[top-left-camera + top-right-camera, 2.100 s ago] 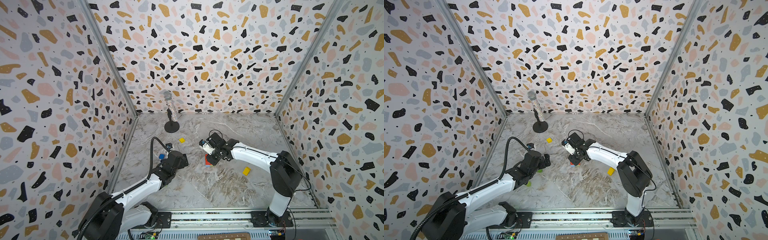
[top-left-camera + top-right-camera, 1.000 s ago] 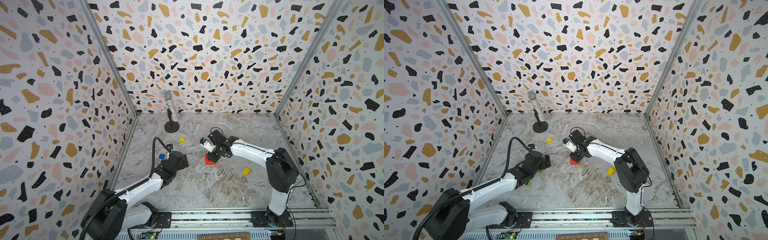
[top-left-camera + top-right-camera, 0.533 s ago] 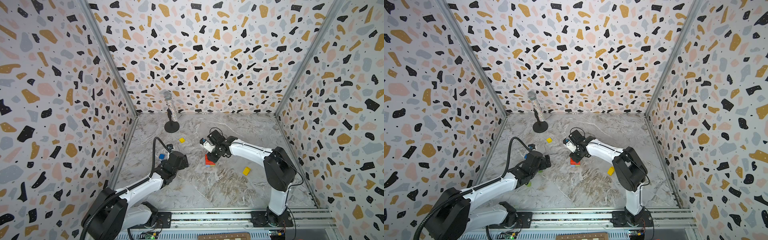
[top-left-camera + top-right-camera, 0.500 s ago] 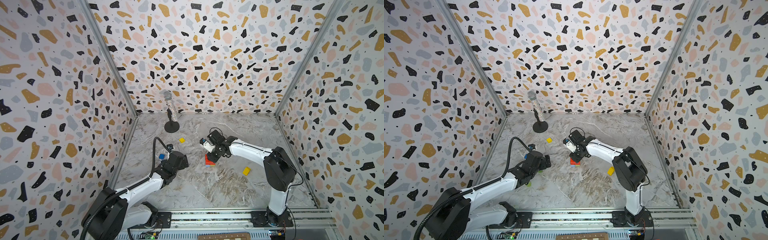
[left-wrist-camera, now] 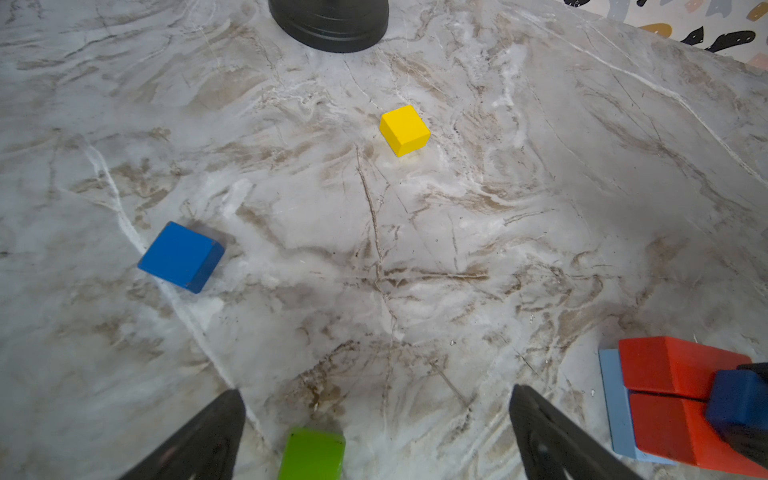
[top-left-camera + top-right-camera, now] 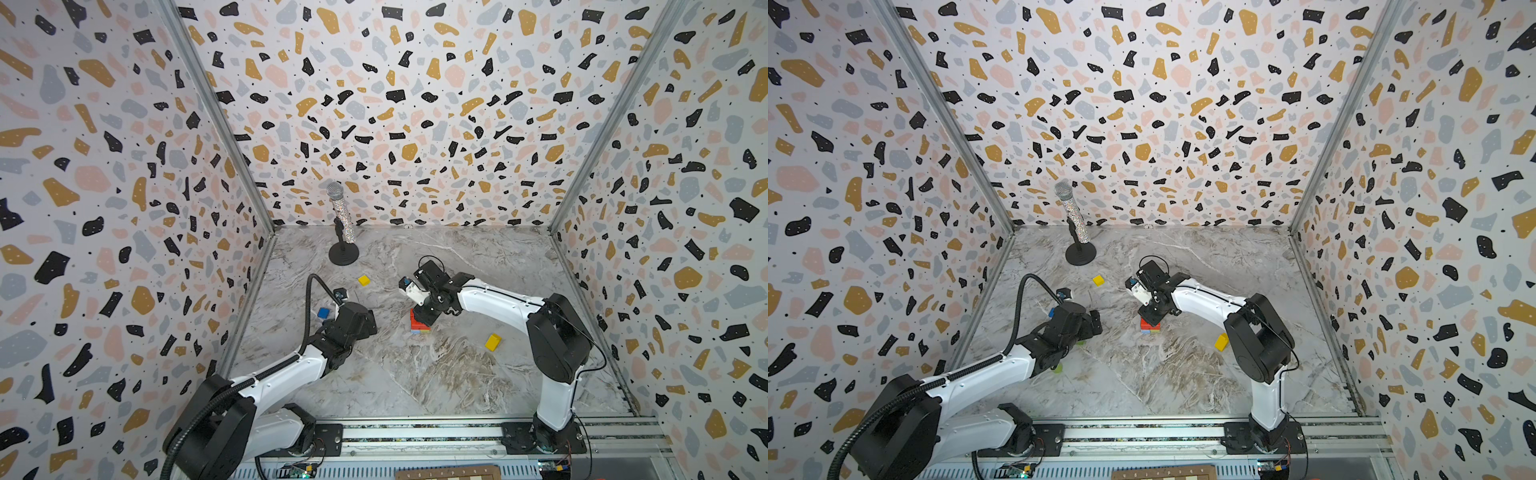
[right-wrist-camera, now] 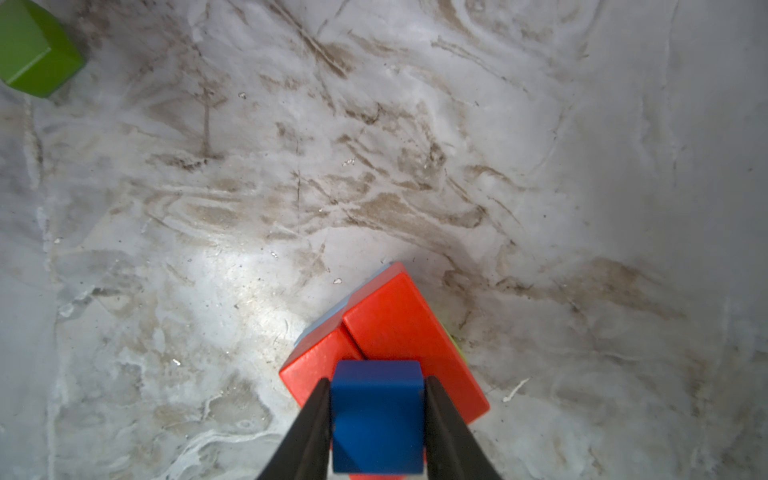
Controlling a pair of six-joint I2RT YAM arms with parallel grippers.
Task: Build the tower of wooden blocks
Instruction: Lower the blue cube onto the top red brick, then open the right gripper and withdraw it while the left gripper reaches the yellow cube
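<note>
The marble-patterned tabletop (image 6: 415, 374) carries everything. Toward its back-left corner stands a glittery silver microphone on a black stand (image 6: 343, 216), clear of the work. The left gripper (image 5: 376, 392) hangs low left of the middle, jaws spread wide and holding nothing, with a lime-green wood block (image 5: 312, 453) lying between its fingers. The right gripper (image 7: 377, 384) is set narrow, its fingers against both sides of a small dark-blue wood block (image 7: 377, 415) with no gap showing. It holds that block over the tower (image 6: 419, 326) near the middle of the tabletop, made of a light-blue base slab (image 5: 615, 399) and a lime base piece (image 6: 1155, 330) with two red bricks (image 7: 399, 324) side by side on top. Whether the block already rests on the red I cannot tell. Loose pieces lie well apart: a yellow brick (image 6: 493, 342) toward the right edge, a blue cube (image 5: 180, 256) near the left edge and a yellow cube (image 6: 364, 280) toward the back. The likely trouble is in the release. The held block seems to sit near the middle of the red layer, but a finger dragging as the jaws part could tip it off or push the red bricks apart at their seam. The right wrist view shows the grip and that seam, which the gripper hides in both top views. The left wrist view shows the base slab plainly from the side. Only the top views show the yellow brick.
</note>
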